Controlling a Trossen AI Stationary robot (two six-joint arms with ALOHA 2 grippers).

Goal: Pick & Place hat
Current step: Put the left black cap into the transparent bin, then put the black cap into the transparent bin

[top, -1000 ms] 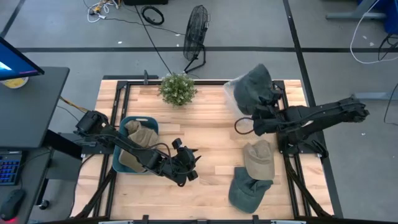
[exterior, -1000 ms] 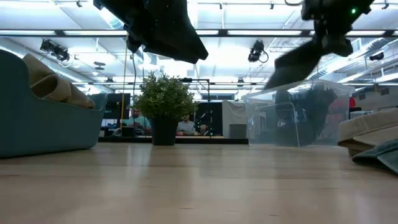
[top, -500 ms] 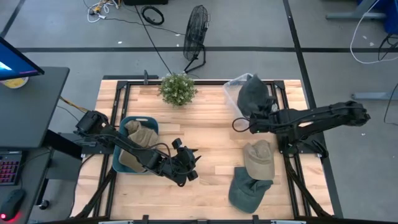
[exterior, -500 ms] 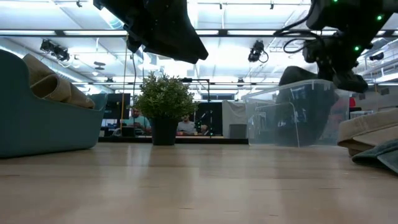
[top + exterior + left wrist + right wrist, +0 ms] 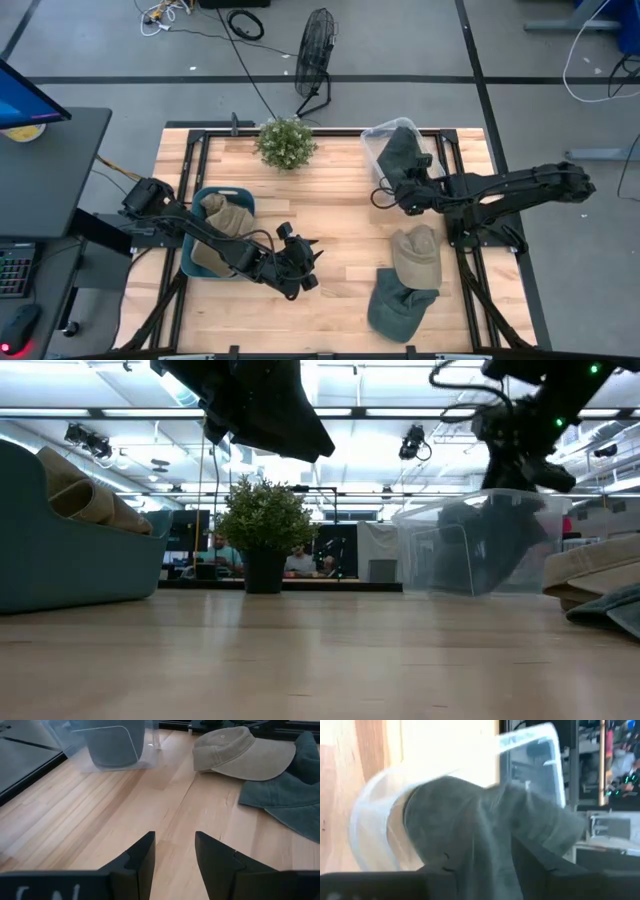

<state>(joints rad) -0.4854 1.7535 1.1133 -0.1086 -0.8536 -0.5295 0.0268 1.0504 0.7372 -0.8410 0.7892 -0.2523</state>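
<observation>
A dark green hat (image 5: 401,150) lies in the clear bin (image 5: 372,146) at the far right, its cloth reaching over the bin's near rim. My right gripper (image 5: 397,186) hovers just at that rim; in its wrist view the fingers stand apart with the hat's cloth (image 5: 487,855) between them. A tan hat (image 5: 416,254) and another dark green hat (image 5: 394,306) lie flat on the table near the right front. My left gripper (image 5: 303,266) waits open above the table's middle, nothing between its fingers (image 5: 175,845). My right gripper stands open with a fold of the dark green hat (image 5: 490,862) between its fingers, slanting in from the table's right side. Whether a finger touches the cloth I cannot tell. The hat rests in the clear bin.
A blue bin (image 5: 198,262) holding a tan hat (image 5: 226,218) stands at the left. A potted plant (image 5: 285,143) stands at the far edge. Bare wood lies between the two arms.
My right gripper has gone down and toward the table's left edge with the dark green hat. The hat, earlier held up above the clear bin, has sunk into it and now rests there.
</observation>
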